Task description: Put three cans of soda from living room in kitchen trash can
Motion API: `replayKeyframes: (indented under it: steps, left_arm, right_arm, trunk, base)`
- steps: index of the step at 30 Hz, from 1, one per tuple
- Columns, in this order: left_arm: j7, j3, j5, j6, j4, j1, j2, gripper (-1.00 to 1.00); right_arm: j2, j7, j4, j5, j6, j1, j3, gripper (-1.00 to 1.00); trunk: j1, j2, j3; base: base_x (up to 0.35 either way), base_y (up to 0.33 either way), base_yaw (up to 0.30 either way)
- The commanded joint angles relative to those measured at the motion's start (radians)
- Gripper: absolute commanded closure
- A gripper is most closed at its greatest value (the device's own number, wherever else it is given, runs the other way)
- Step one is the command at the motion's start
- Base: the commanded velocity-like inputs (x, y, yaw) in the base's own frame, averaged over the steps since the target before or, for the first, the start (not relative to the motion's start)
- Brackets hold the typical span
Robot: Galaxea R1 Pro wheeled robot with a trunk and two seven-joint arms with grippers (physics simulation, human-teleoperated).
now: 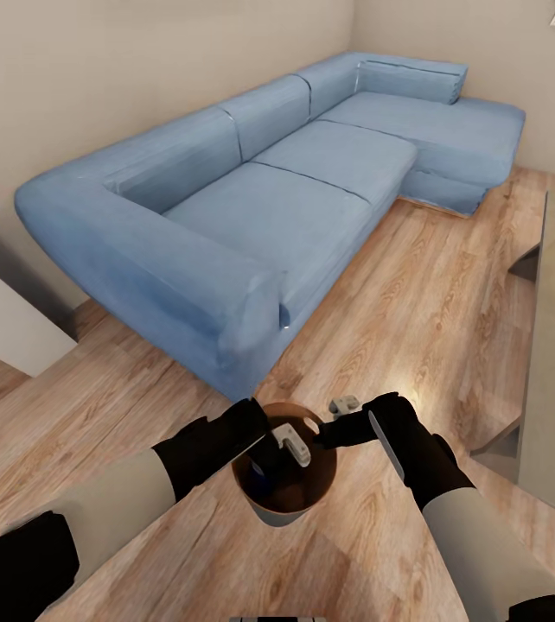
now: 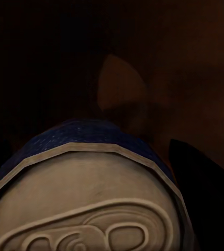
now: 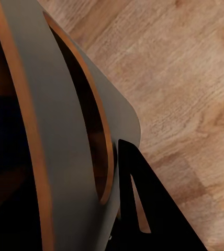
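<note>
We see the trash can (image 1: 290,501) near us on the wood floor (image 1: 433,302), our right gripper (image 1: 336,429) clamping its rim. Our left gripper (image 1: 271,451) reaches inside, fingers closed around the dark blue soda can (image 2: 86,193). The blue sofa (image 1: 269,199) sits beyond.

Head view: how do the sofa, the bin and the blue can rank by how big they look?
1. Sofa, by far the largest.
2. Tash can.
3. Blue can, dark and partly hidden inside the bin, clearly smallest.
</note>
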Motion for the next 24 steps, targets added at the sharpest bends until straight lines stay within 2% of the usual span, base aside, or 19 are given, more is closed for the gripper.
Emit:
replayKeyframes:
  steps: [1,3,4,14,18,21,22,23,24]
  left_arm:
    - [0.0,0.0,0.0,0.0,0.001,0.0,-0.003,1.0]
    - [0.0,0.0,0.0,0.0,0.001,0.0,-0.004,1.0]
    - [0.0,0.0,0.0,0.0,0.001,0.0,-0.005,-1.0]
    - [0.001,0.0,0.001,0.0,0.0,0.0,-0.003,-1.0]
    - [-0.006,0.005,0.004,0.0,-0.043,0.001,0.009,-1.0]
    - [-0.011,0.012,0.008,0.0,-0.147,0.031,0.073,-1.0]
    - [-0.012,0.015,0.011,0.0,-0.211,0.046,0.113,-1.0]
    - [-0.014,0.018,0.014,0.0,-0.284,0.059,0.164,-1.0]
    - [-0.015,0.021,0.017,0.0,-0.319,0.065,0.189,-1.0]
  right_arm:
    - [0.0,0.004,0.0,-0.033,0.009,0.0,0.0,1.0]
    - [0.0,0.004,0.0,-0.032,0.009,0.0,0.0,1.0]
    - [0.0,0.004,0.0,-0.032,0.009,0.0,0.0,1.0]
    - [-0.003,0.004,0.0,-0.032,0.009,0.001,0.0,1.0]
    - [-0.004,0.004,0.003,-0.033,0.009,0.001,-0.004,1.0]
    - [-0.008,0.004,0.007,-0.034,0.009,0.001,-0.008,1.0]
    - [-0.01,0.004,0.008,-0.034,0.009,0.001,-0.009,1.0]
    - [-0.013,0.004,0.009,-0.034,0.009,0.001,-0.009,1.0]
    - [-0.015,0.004,0.009,-0.034,0.009,0.001,-0.01,1.0]
  trunk:
    - [0.0,0.0,0.0]
    - [0.0,0.0,0.0]
    - [0.0,0.0,0.0]
    - [0.0,0.0,0.0]
    - [0.0,0.0,0.0]
    - [0.0,0.0,0.0]
    - [0.0,0.0,0.0]
    - [0.0,0.0,0.0]
    - [0.0,0.0,0.0]
  base:
    - [0.0,0.0,0.0]
    - [0.0,0.0,0.0]
    - [0.0,0.0,0.0]
    - [0.0,0.0,0.0]
    - [0.0,0.0,0.0]
    - [0.0,0.0,0.0]
    - [0.0,0.0,0.0]
    - [0.0,0.0,0.0]
    - [0.0,0.0,0.0]
